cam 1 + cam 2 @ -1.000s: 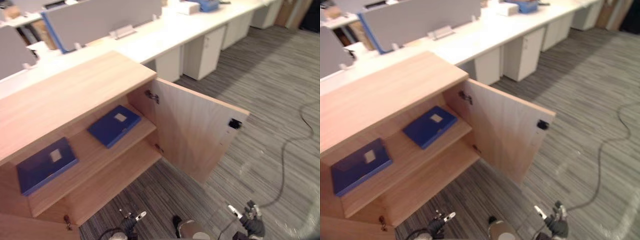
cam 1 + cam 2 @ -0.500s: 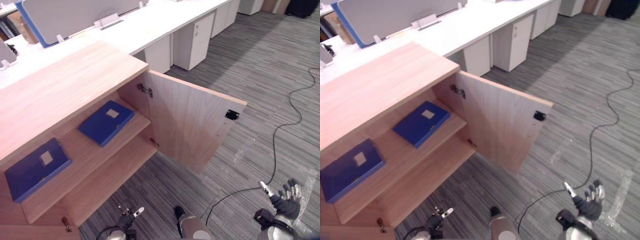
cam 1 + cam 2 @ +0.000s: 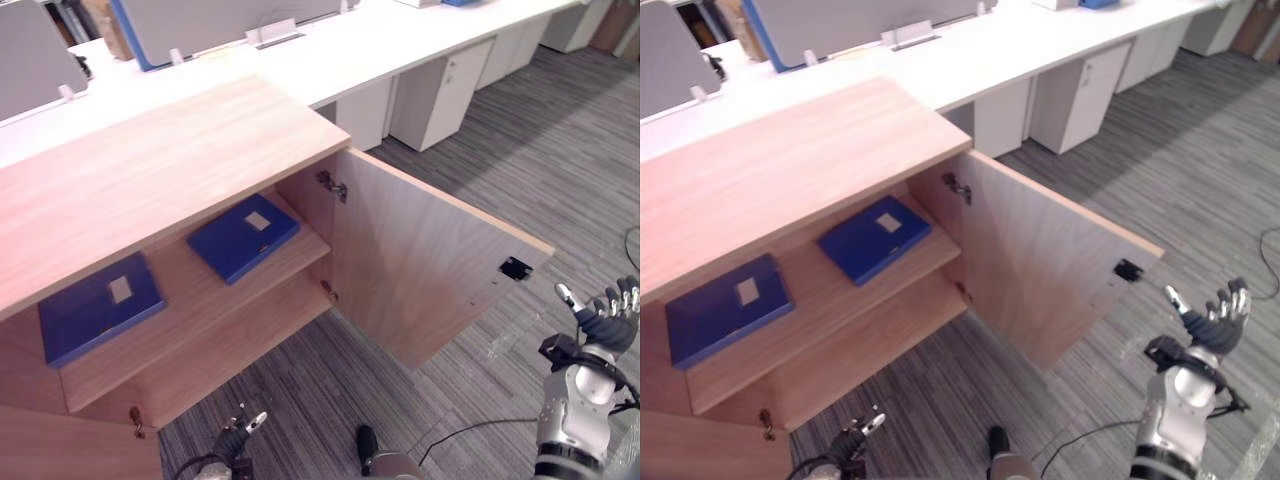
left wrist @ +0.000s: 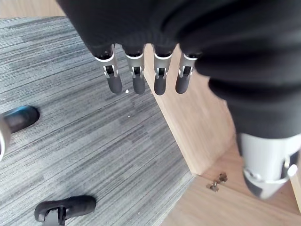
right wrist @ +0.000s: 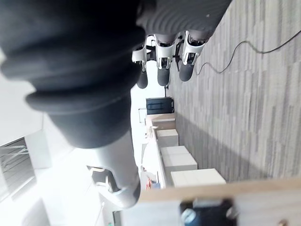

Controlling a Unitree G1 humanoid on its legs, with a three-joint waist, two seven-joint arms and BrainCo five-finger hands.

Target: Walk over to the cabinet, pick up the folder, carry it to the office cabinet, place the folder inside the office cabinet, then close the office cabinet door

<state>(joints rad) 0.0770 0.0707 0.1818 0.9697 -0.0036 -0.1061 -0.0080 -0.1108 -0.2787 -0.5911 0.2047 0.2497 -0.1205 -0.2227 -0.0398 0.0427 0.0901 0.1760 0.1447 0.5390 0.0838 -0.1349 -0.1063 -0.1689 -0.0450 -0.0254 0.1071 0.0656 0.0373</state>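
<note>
Since half a second ago the right hand (image 3: pixel 605 320) has risen and now hangs just off the free edge of the open door (image 3: pixel 420 260), at about its four o'clock; the head view has also swung, so part of that shift is the camera's.

A blue folder (image 3: pixel 243 238) lies flat on the upper shelf (image 3: pixel 180 290) of the office cabinet (image 3: pixel 150 170), at the end nearer the hinge (image 3: pixel 333 186). A second blue folder (image 3: pixel 98 308) lies on the same shelf at its eight o'clock, well apart; which of the two the task means I cannot tell. Neither hand holds anything, so placing looks done and closing the door is what remains.

Seen from the head, the right hand's fingers (image 3: pixel 1225 305) are spread straight and wide with the palm turned towards the door, probably to push on the outer face near the black latch fitting (image 3: pixel 515 268), where a push would swing it most easily. Down at six o'clock, the left hand (image 3: pixel 240 432) hangs over the carpet (image 4: pixel 84 141), its fingers (image 4: pixel 135 77) straight, relaxed and empty.

Beyond the cabinet, at twelve o'clock, a long white worktop (image 3: pixel 330 50) carries grey screens (image 3: pixel 220 15), with white drawer units (image 3: pixel 445 90) beneath. Nothing lies in the door's swing path, and both folders sit back from the shelf's front edge.
</note>
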